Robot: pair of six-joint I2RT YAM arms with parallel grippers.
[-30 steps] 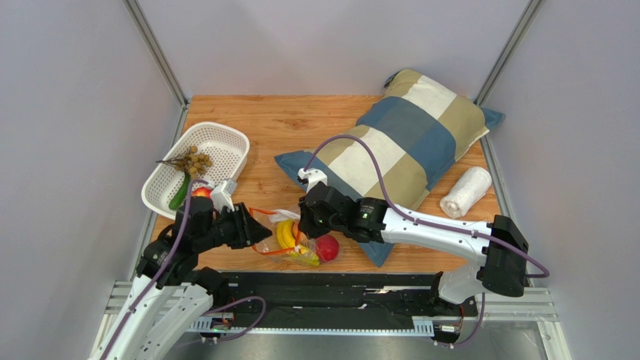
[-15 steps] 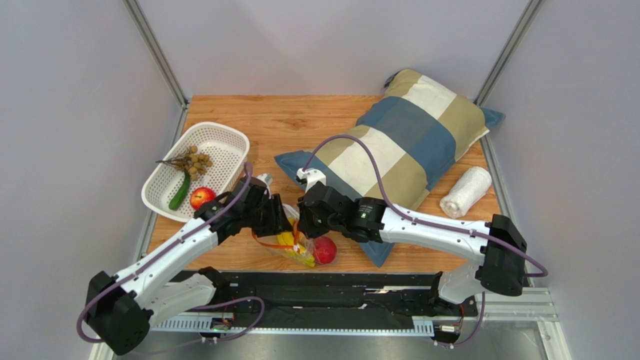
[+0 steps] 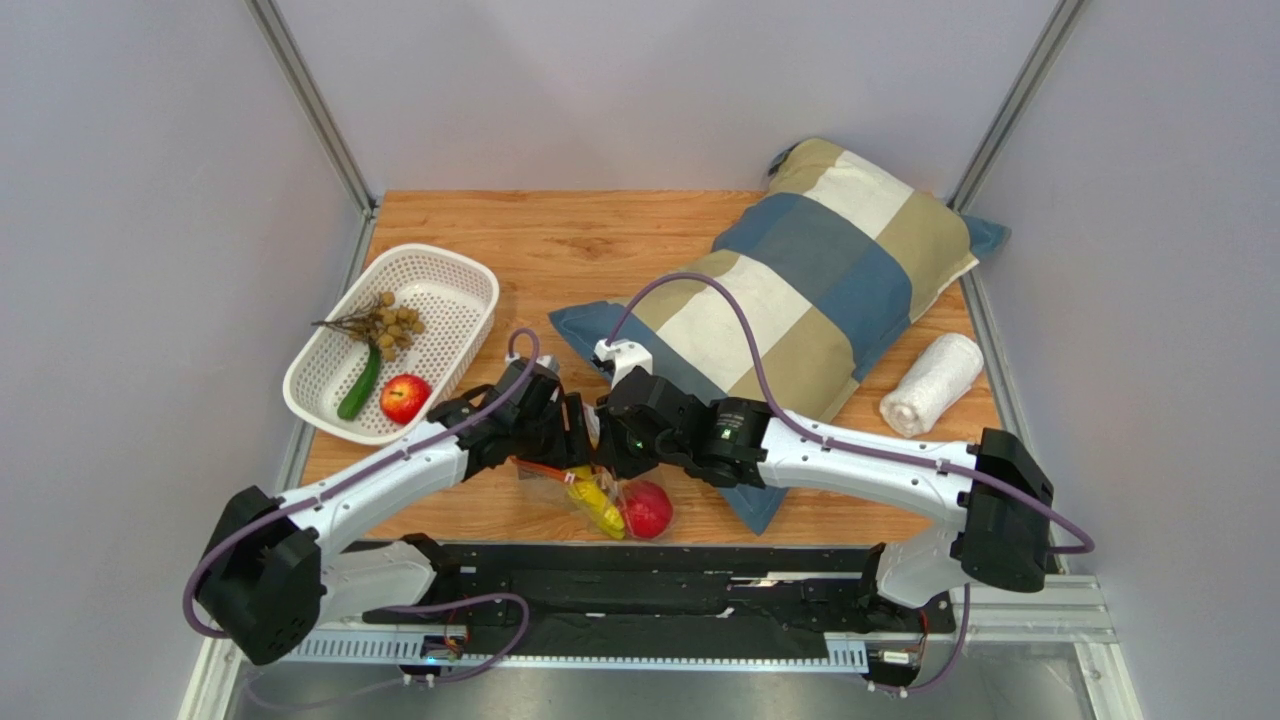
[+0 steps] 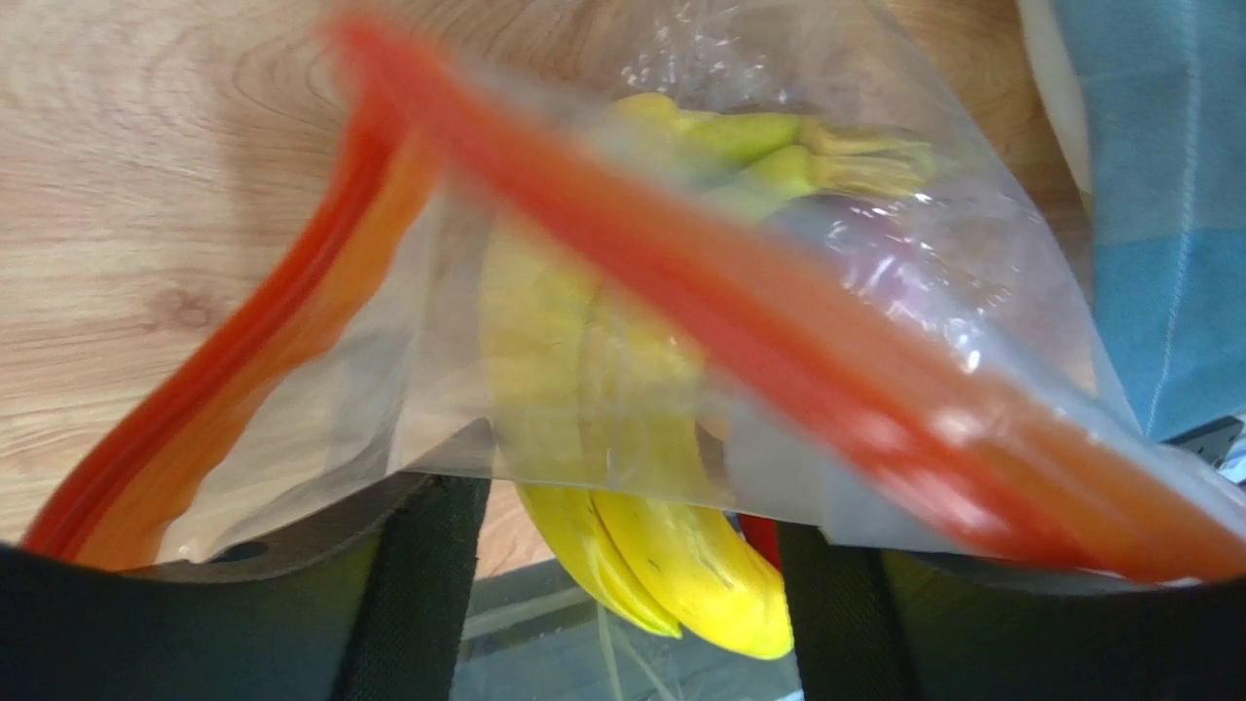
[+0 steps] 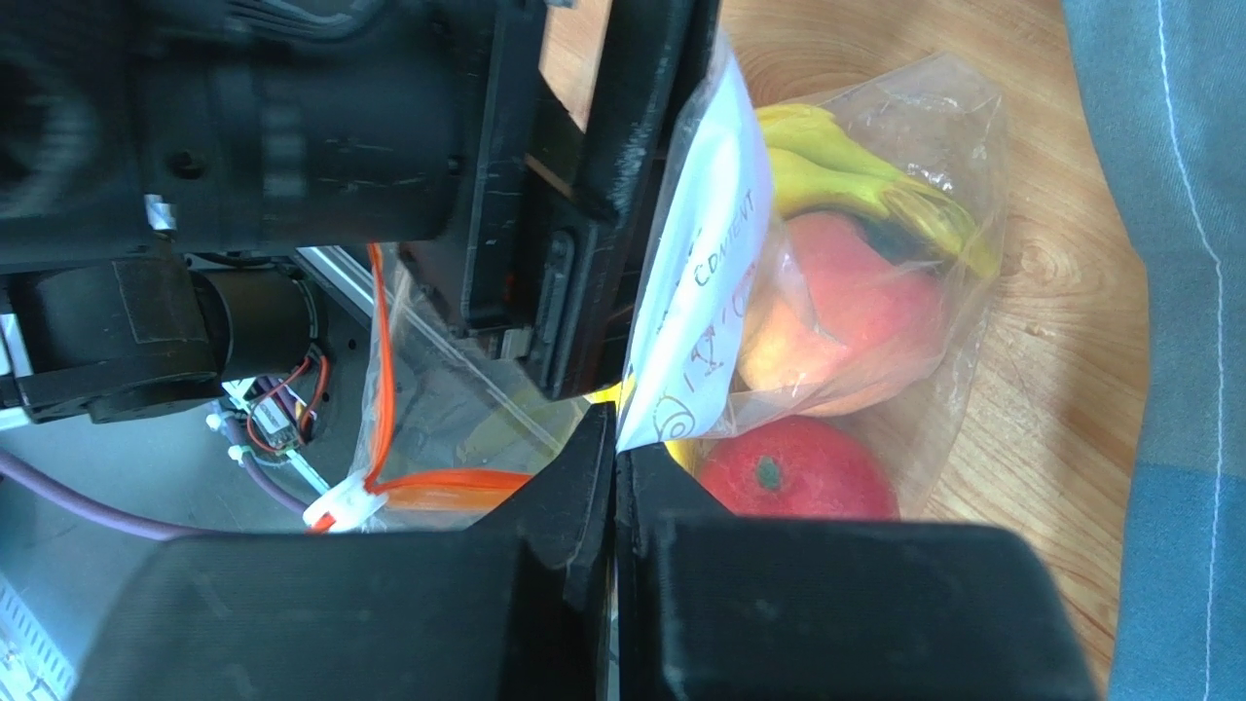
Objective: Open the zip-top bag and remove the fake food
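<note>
The zip-top bag [image 3: 589, 483] lies near the table's front edge with its orange-red zipper mouth [image 4: 702, 278] open. A yellow banana [image 4: 688, 562], a peach [image 5: 834, 314] and a red apple [image 5: 797, 470] are in it. My left gripper [image 4: 622, 584] is open at the bag's mouth; the banana sits between its fingers and plastic drapes over them. My right gripper [image 5: 614, 453] is shut on the bag's wall by the white label [image 5: 702, 263]. In the top view both grippers, left [image 3: 576, 435] and right [image 3: 613, 447], meet over the bag.
A white mesh basket [image 3: 451, 285] at the left holds a grape bunch [image 3: 383, 321], a dark green vegetable [image 3: 361, 387] and a red apple [image 3: 403, 398]. A striped pillow [image 3: 819, 278] lies at the back right, a rolled white towel [image 3: 932, 383] beside it.
My left arm has come down to the bag's mouth. The right gripper has kept its hold; the bag has shifted slightly.
</note>
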